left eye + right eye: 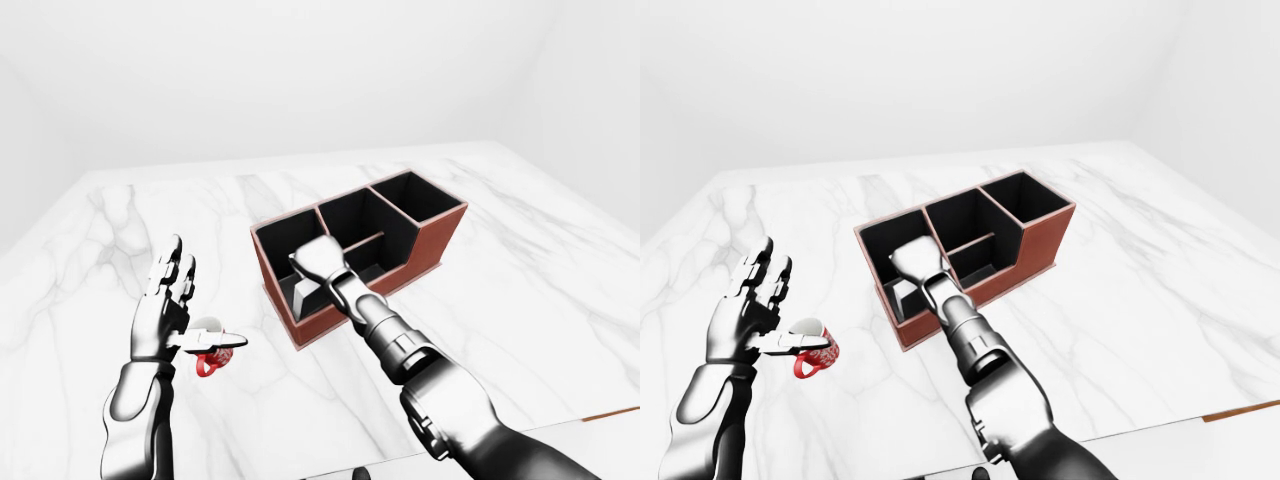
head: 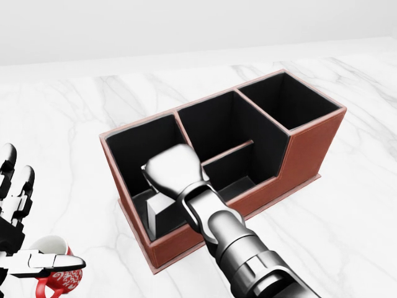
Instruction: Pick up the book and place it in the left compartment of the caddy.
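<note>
Reaching down over the left compartment of the caddy point(image 2: 310, 149), right hand point(image 2: 173, 172) with knuckles up and fingers hidden beneath its own back; grip on anything cannot be told. Standing inside that left compartment, a pale grey book point(image 2: 156, 209), its near edge close to the near wall, partly covered by the hand and just touching or just under it, contact unclear. Brown on the outside and black within, caddy resting on the white marble table point(image 1: 520, 260), with three deep cells along the far side and a lower divided section toward the near right. Raised at the left of the scene, well apart from the caddy, left hand point(image 1: 168, 312) with fingers spread upward and thumb point(image 1: 215, 343) stretched out flat, gripping nothing. Sitting just beside that thumb on the table, a red-and-white patterned mug point(image 1: 812, 352), partly hidden by it. Beyond the table, plain pale walls.
</note>
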Controlling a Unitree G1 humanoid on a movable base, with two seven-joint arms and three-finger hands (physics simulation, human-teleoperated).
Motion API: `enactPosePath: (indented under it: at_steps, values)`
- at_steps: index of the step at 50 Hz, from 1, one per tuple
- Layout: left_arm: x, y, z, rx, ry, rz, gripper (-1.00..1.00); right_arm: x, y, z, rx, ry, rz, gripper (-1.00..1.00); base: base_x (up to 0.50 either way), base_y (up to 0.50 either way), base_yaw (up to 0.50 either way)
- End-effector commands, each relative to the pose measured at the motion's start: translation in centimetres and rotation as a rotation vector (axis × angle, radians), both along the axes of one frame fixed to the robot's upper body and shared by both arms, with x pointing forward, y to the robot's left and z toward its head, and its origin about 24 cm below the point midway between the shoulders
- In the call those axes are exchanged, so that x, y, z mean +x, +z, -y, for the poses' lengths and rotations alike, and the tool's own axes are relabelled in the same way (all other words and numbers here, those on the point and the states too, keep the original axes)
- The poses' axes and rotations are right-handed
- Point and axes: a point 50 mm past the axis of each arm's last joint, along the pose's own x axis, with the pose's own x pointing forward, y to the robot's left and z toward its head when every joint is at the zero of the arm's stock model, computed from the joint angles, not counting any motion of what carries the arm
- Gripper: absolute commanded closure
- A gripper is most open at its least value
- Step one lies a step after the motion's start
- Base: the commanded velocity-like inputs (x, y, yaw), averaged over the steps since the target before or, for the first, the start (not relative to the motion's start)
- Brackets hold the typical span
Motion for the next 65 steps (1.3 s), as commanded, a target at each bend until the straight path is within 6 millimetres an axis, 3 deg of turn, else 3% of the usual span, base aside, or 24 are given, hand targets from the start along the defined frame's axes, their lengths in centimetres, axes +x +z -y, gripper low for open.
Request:
enactPosePath:
  at_steps: [1, 39, 40, 41, 65]
  values:
    - [0.0, -0.1, -0.1, -0.004, 0.003, -0.002, -1.00, -0.1, -0.2, -0.2, 0.029, -0.002, 0.002, 1.00, 0.00, 0.00, 0.00]
    - [0.3, -1.1, -0.2, -0.016, 0.006, -0.017, -1.00, -0.5, -2.1, 0.3, 0.005, -0.028, -0.100, 1.00, 0.00, 0.00, 0.00]
    - [0.3, -1.1, -0.2, -0.017, 0.006, -0.017, -1.00, -0.5, -2.1, 0.3, 0.006, -0.028, -0.101, 0.77, 0.00, 0.00, 0.00]
    - [0.3, -1.1, -0.2, -0.017, 0.007, -0.018, -1.00, -0.5, -2.1, 0.2, 0.008, -0.026, -0.100, -0.98, 0.00, 0.00, 0.00]
    - [0.4, -1.2, -0.1, -0.013, 0.009, -0.018, -1.00, -0.3, -1.2, 0.2, 0.031, -0.028, -0.088, -1.00, 0.00, 0.00, 0.00]
